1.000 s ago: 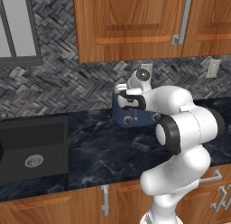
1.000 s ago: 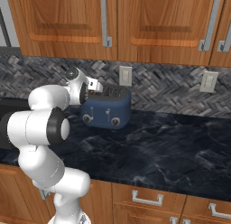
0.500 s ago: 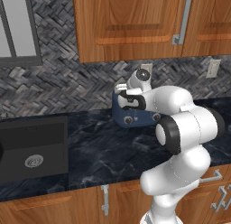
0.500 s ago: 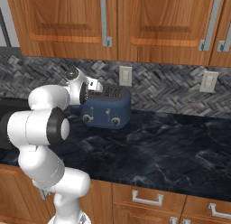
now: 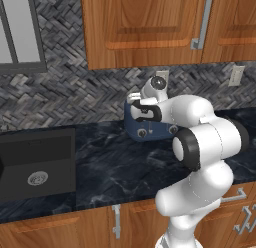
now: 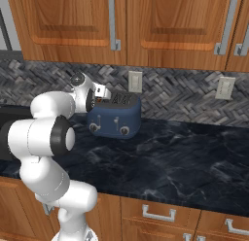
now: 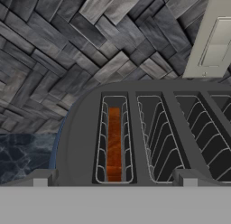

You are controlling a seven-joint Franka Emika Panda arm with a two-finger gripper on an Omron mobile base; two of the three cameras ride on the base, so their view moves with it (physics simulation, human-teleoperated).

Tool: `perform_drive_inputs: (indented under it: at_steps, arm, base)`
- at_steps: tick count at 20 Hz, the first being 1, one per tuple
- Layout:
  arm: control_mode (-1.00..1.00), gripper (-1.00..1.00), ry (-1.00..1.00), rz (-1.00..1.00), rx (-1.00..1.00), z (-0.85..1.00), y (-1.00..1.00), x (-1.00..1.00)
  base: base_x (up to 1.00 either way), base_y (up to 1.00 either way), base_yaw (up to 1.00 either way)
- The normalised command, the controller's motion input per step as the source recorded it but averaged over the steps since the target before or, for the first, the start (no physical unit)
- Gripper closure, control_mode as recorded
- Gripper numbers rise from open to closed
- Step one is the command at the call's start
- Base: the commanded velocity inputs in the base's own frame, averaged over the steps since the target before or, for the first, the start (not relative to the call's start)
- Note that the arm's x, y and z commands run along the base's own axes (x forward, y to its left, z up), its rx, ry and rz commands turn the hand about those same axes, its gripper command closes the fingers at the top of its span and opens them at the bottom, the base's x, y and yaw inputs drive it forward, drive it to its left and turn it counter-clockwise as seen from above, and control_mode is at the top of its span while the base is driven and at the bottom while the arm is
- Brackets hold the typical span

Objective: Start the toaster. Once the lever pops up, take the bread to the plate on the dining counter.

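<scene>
The dark blue toaster (image 5: 136,128) (image 6: 116,119) stands on the black counter against the herringbone backsplash. My gripper (image 5: 135,99) (image 6: 101,92) (image 7: 113,180) hovers open just above its left end, looking down into the slots, with nothing between the fingers. In the hand view the brown bread (image 7: 114,144) sits deep in the leftmost slot, directly between my fingertips (image 7: 41,178). The other slots beside it hold nothing. The plate and the dining counter are out of view.
A black sink (image 5: 35,162) is set into the counter at the left. Wall outlets (image 6: 134,81) (image 6: 224,88) sit on the backsplash behind and right of the toaster. Wooden cabinets (image 6: 73,21) hang overhead. Open counter (image 6: 185,157) stretches right of the toaster.
</scene>
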Motion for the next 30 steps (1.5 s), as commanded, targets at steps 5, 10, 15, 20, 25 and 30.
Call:
perform_drive_inputs:
  at_steps: [5, 10, 15, 20, 25, 30]
  arm:
    - [-1.00, -1.00, 0.00, 0.00, 0.00, 0.00, 0.00, 0.00]
    - [-1.00, -1.00, 0.00, 0.00, 0.00, 0.00, 0.00, 0.00]
    - [-1.00, -1.00, 0.00, 0.00, 0.00, 0.00, 0.00, 0.00]
    - [-1.00, -1.00, 0.00, 0.00, 0.00, 0.00, 0.00, 0.00]
    - [-1.00, -1.00, 0.00, 0.00, 0.00, 0.00, 0.00, 0.00]
    - [-1.00, -1.00, 0.00, 0.00, 0.00, 0.00, 0.00, 0.00]
  base:
    - [0.00, 0.00, 0.00]
    - [0.00, 0.00, 0.00]
    - [0.00, 0.00, 0.00]
    - [0.00, 0.00, 0.00]
    - [0.00, 0.00, 0.00]
    - [0.00, 0.00, 0.00]
